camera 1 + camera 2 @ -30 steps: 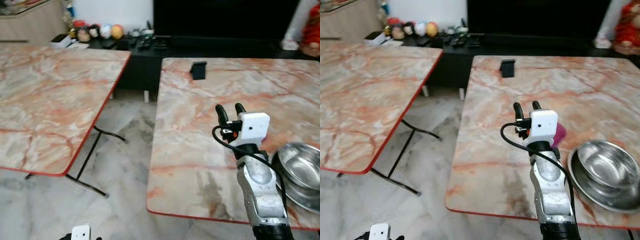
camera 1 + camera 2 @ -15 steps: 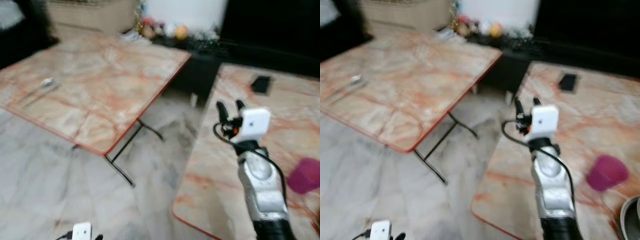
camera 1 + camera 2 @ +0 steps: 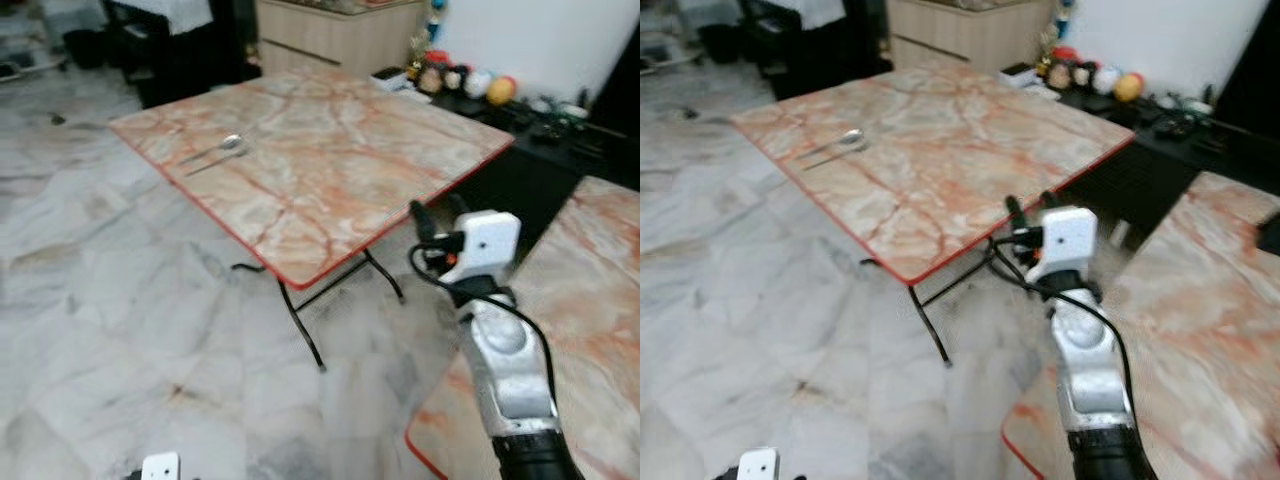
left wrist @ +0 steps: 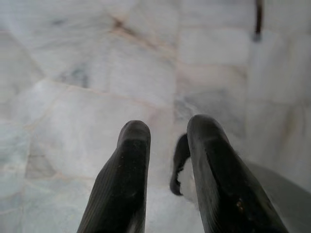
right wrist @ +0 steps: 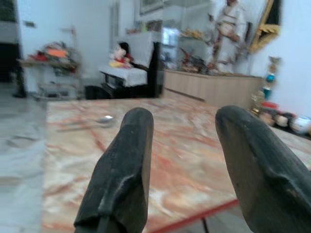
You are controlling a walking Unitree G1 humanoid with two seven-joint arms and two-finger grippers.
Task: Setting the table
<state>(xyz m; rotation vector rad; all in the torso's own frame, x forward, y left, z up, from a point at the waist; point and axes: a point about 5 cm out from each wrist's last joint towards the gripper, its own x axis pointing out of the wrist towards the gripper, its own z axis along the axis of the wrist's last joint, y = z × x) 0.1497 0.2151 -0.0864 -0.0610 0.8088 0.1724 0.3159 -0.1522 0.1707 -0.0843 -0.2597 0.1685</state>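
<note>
Two square folding tables topped in pinkish-orange marbled laminate with thin red edging stand on a glossy grey-white marble tile floor (image 3: 120, 330). The farther marbled table (image 3: 320, 150) rests on black metal tube legs, and one slim metal spoon (image 3: 215, 152) lies near its far left edge beside a second thin utensil (too small to identify). The nearer marbled table (image 3: 590, 330) shows at the right, well apart from the spoon. The right gripper (image 3: 438, 212), two long black ribbed fingers on a white wrist block and silver arm, is raised in the air between the tables, its fingers parted with a clear gap and nothing between them. The left gripper (image 4: 167, 141) hangs low over the floor, fingers a narrow gap apart, empty. A row of small round colourful figurines (image 3: 465, 80) lines a dark low cabinet behind.
</note>
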